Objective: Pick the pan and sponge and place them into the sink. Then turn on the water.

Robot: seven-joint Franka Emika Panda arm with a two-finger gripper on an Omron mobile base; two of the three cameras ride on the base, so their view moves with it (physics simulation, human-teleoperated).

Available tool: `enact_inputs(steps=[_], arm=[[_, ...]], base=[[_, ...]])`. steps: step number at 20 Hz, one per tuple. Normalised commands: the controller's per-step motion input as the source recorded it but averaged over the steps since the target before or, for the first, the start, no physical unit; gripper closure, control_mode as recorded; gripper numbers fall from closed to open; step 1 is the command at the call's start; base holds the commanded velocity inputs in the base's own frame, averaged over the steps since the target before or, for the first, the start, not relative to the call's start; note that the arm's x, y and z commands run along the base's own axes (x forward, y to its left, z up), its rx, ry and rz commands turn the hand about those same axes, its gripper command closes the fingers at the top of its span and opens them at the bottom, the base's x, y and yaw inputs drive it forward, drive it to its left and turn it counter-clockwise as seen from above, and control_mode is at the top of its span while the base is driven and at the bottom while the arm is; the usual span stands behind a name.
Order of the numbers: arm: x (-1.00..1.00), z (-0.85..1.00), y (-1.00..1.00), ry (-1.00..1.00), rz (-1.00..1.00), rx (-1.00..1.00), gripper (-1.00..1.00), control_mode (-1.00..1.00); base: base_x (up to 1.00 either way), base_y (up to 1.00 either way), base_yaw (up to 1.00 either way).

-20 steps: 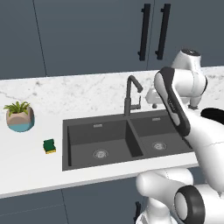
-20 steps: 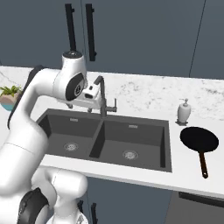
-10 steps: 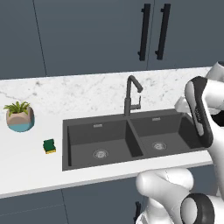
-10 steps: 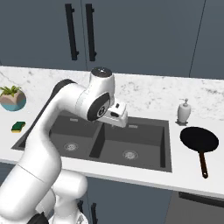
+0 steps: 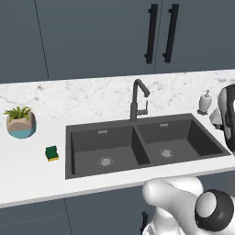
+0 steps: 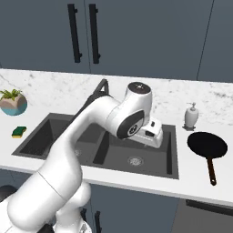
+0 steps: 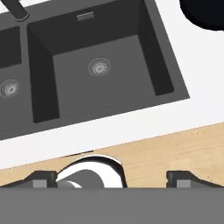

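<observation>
The black pan [image 6: 208, 145] lies on the counter right of the sink [image 6: 174, 157], its brown handle [image 6: 212, 170] pointing to the front edge. In the hand view a piece of the pan [image 7: 204, 13] shows at the top right corner. The green and yellow sponge [image 5: 52, 153] [image 6: 18, 132] rests on the counter left of the sink [image 5: 69, 151]. My gripper [image 6: 153, 135] hovers above the right basin, left of the pan. It is open, its fingertips [image 7: 43, 178] wide apart with nothing between them. The sink [image 7: 151, 48] holds nothing but a drain [image 7: 99, 67] in each basin.
A dark faucet [image 5: 136, 98] [image 6: 101, 86] stands behind the basin divider. A white soap dispenser [image 6: 191, 115] [image 5: 205, 102] sits behind the pan. A potted plant [image 5: 20, 123] [image 6: 12, 102] stands far left. Dark cabinets with long handles hang above the counter.
The arm has swung right, from beside the faucet to over the right basin, toward the pan. The gripper has stayed open. Pan and sponge have not moved.
</observation>
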Motion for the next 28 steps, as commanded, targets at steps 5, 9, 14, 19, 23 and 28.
enact_inputs(steps=[5, 9, 14, 19, 23, 28], arm=[[-0.09, -0.2, -0.92, 0.15, -0.06, 0.0, -1.0, -1.0], [0.0, -0.31, -0.74, 0.11, -0.09, 0.0, -1.0, -1.0], [0.0, -0.37, -0.49, 0.05, -0.08, 0.0, -1.0, -1.0], [0.11, -0.32, -0.35, 0.01, -0.02, -0.01, -1.0, -1.0], [0.19, -0.31, -0.36, 0.0, 0.0, -0.03, -1.0, -1.0], [0.22, -0.32, -0.37, 0.0, 0.0, -0.06, -1.0, -1.0]], base=[[0.0, 0.0, 0.0], [0.0, 0.0, 0.0], [0.0, 0.0, 0.0], [0.0, 0.0, 0.0], [0.0, 0.0, 0.0], [0.0, 0.0, 0.0]])
